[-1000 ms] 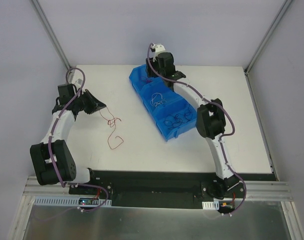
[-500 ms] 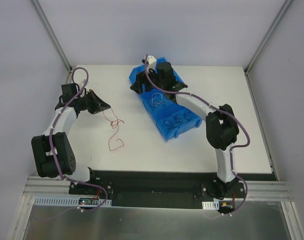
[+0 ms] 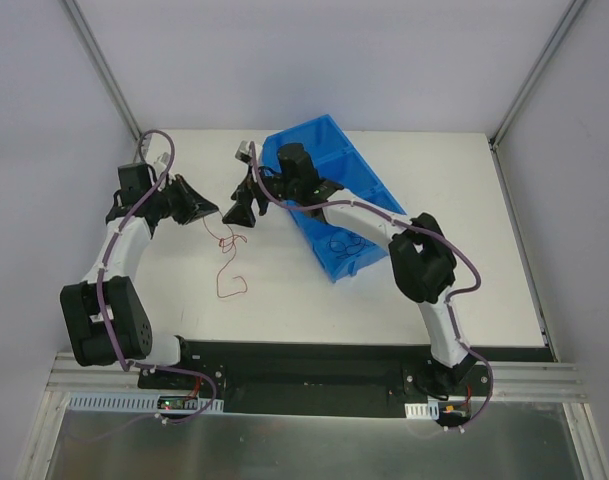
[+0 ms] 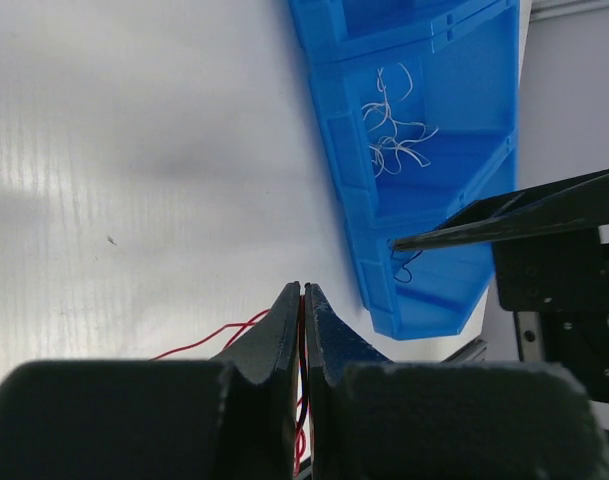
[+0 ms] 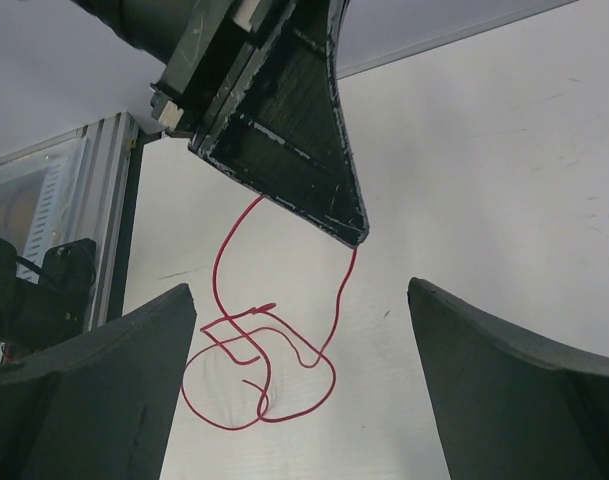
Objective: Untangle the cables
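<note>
**Left gripper [image 3: 210, 209] pinches the red cable [image 3: 224, 240]; right gripper [image 3: 240, 212] gapes beside it**

From above, the left gripper is closed over the far left part of the white table [image 3: 404, 300]. The red cable hangs from its tip and trails toward the near edge in loose loops. The right gripper sits just to its right, reaching across from the blue bin [image 3: 324, 135], with its jaws spread and nothing in them. The bin lies slantwise, right of centre and toward the far side. Dark cables [image 3: 346, 243] are curled in its nearest compartment.

On the left wrist view, the left gripper [image 4: 303, 298] has its fingers pressed together with a strand of the red cable [image 4: 216, 337] caught between them; the rest runs off to the left. Beyond stands the blue bin [image 4: 342, 190], with white cables [image 4: 394, 140] in one compartment and dark cables [image 4: 404, 266] in the next.

On the right wrist view, the right gripper [image 5: 302, 290] has its fingers far apart at the lower corners, gripping nothing. Ahead of it is the left gripper [image 5: 304, 170]. Two strands of the red cable [image 5: 217, 275] drop from its tip to a tangle of loops on the table [image 5: 504, 150].
</note>
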